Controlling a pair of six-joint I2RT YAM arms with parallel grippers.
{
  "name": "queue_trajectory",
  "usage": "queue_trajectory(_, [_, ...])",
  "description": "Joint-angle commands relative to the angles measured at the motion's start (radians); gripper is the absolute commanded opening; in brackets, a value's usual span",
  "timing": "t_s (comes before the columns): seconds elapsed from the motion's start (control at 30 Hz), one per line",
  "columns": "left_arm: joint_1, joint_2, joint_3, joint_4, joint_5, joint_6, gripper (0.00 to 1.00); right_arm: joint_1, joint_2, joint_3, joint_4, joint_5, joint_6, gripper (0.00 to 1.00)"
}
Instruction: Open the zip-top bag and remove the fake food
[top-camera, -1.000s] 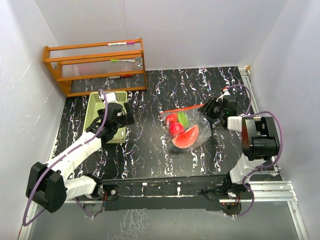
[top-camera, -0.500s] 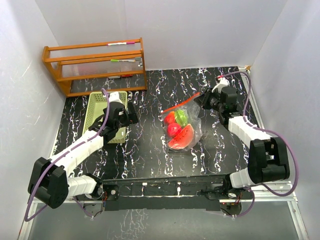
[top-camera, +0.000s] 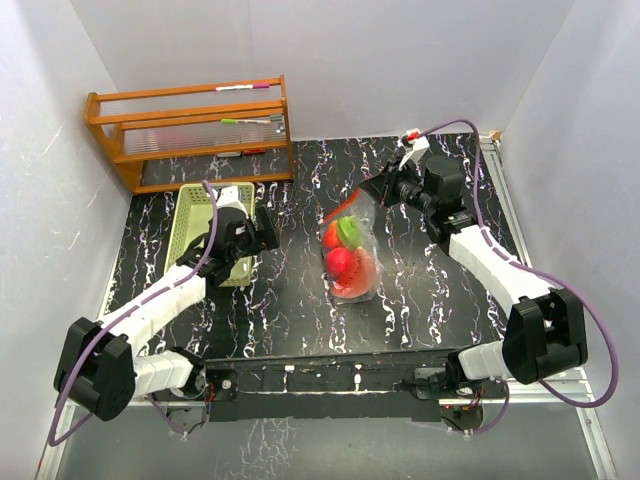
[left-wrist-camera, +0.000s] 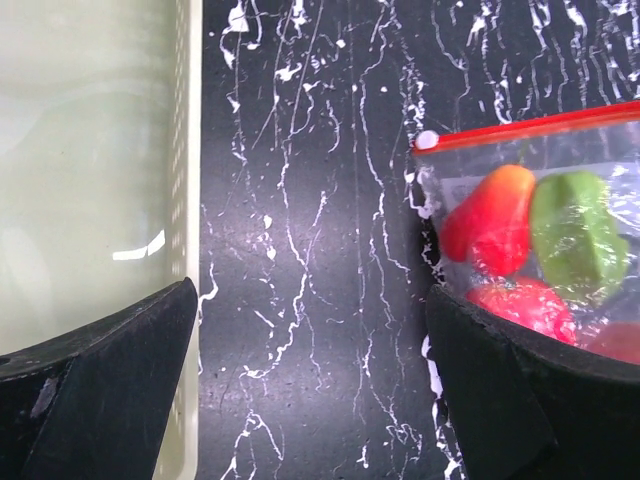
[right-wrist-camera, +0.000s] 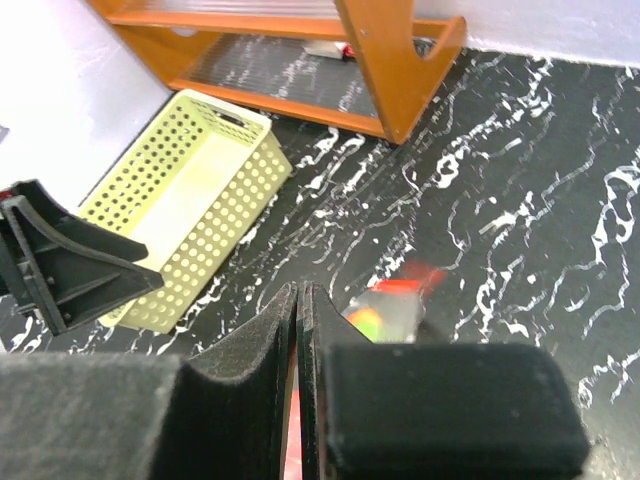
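Note:
The zip-top bag (top-camera: 352, 258) hangs tilted at mid-table, its red zip strip (top-camera: 345, 208) pulled up. Inside are the fake food pieces: two red fruits, a watermelon slice and a green piece (top-camera: 349, 231). My right gripper (top-camera: 376, 190) is shut on the bag's upper zip corner; in the right wrist view the pads (right-wrist-camera: 300, 300) pinch thin plastic, with the bag (right-wrist-camera: 395, 312) just below. My left gripper (top-camera: 262, 233) is open and empty, left of the bag. In the left wrist view (left-wrist-camera: 310, 330) the bag (left-wrist-camera: 540, 170), red fruit (left-wrist-camera: 490, 215) and green piece (left-wrist-camera: 575, 235) lie ahead to the right.
A pale green slotted basket (top-camera: 192, 235) sits on the table left of my left gripper, also in the left wrist view (left-wrist-camera: 90, 170) and the right wrist view (right-wrist-camera: 180, 200). An orange wooden rack (top-camera: 190, 130) stands at the back left. White walls enclose the table.
My right gripper has moved up and to the back left with the bag's zip corner, lifting the bag more upright and narrower. My left gripper has edged right toward the bag.

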Motion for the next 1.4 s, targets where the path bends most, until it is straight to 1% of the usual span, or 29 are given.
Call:
queue_trajectory(0.0, [0.004, -0.036, -0.003, 0.053, 0.039, -0.005, 0.97, 0.024, -0.007, 0.094, 0.023, -0.039, -0.019, 0.07])
queue_trajectory(0.17, [0.004, -0.031, -0.009, 0.072, 0.056, -0.015, 0.97, 0.034, -0.008, 0.111, 0.016, -0.025, -0.013, 0.08])
queue_trajectory(0.2, [0.004, -0.028, -0.009, 0.074, 0.059, -0.018, 0.97, 0.034, -0.004, 0.108, 0.003, -0.01, -0.018, 0.11])
queue_trajectory(0.23, [0.004, -0.025, -0.007, 0.074, 0.063, -0.019, 0.97, 0.033, -0.004, 0.097, -0.004, 0.009, -0.024, 0.23])
queue_trajectory(0.3, [0.004, -0.024, -0.011, 0.08, 0.066, -0.021, 0.97, 0.034, -0.012, 0.062, -0.004, 0.094, -0.033, 0.62])
queue_trajectory(0.33, [0.004, -0.025, -0.017, 0.086, 0.069, -0.024, 0.97, 0.034, -0.015, 0.041, -0.004, 0.148, -0.033, 0.73])
queue_trajectory(0.37, [0.004, -0.026, -0.025, 0.091, 0.071, -0.027, 0.97, 0.034, -0.015, 0.027, -0.014, 0.21, -0.029, 0.81])
queue_trajectory(0.4, [0.004, -0.027, -0.033, 0.093, 0.072, -0.03, 0.97, 0.033, -0.014, 0.009, -0.02, 0.261, -0.023, 0.85])
queue_trajectory(0.43, [0.004, -0.028, -0.04, 0.095, 0.073, -0.034, 0.97, 0.032, -0.013, -0.006, -0.02, 0.296, -0.022, 0.88])
queue_trajectory(0.53, [0.004, -0.025, -0.054, 0.097, 0.07, -0.038, 0.97, 0.032, 0.008, -0.038, -0.012, 0.36, -0.015, 0.93])
queue_trajectory(0.63, [0.004, -0.004, -0.046, 0.09, 0.05, -0.05, 0.97, 0.033, 0.043, -0.05, 0.001, 0.317, -0.013, 0.93])
queue_trajectory(0.7, [0.004, 0.031, -0.042, 0.103, 0.067, -0.084, 0.97, 0.038, 0.061, -0.056, 0.003, 0.289, -0.018, 0.93])
queue_trajectory(0.8, [0.004, 0.109, -0.025, 0.19, 0.159, -0.159, 0.97, 0.042, 0.063, -0.083, 0.009, 0.302, -0.022, 0.93])
queue_trajectory(0.87, [0.004, 0.179, -0.004, 0.255, 0.218, -0.243, 0.97, 0.043, 0.049, -0.112, 0.013, 0.32, -0.021, 0.93])
queue_trajectory(0.93, [0.004, 0.251, 0.0, 0.343, 0.241, -0.341, 0.95, 0.043, 0.027, -0.137, 0.014, 0.336, -0.019, 0.93])
queue_trajectory(1.0, [-0.002, 0.316, 0.012, 0.413, 0.233, -0.417, 0.94, 0.043, 0.0, -0.162, 0.012, 0.355, -0.015, 0.93])
queue_trajectory(1.03, [-0.008, 0.349, 0.027, 0.419, 0.215, -0.446, 0.94, 0.043, -0.016, -0.175, 0.011, 0.363, -0.014, 0.93])
queue_trajectory(1.17, [-0.052, 0.469, 0.122, 0.368, 0.126, -0.507, 0.94, 0.043, -0.083, -0.232, -0.003, 0.404, 0.001, 0.93])
queue_trajectory(1.27, [-0.063, 0.552, 0.154, 0.408, 0.133, -0.562, 0.93, 0.043, -0.141, -0.265, -0.022, 0.426, 0.008, 0.93])
queue_trajectory(1.37, [-0.078, 0.618, 0.189, 0.41, 0.126, -0.591, 0.9, 0.043, -0.184, -0.285, -0.051, 0.444, 0.0, 0.93])
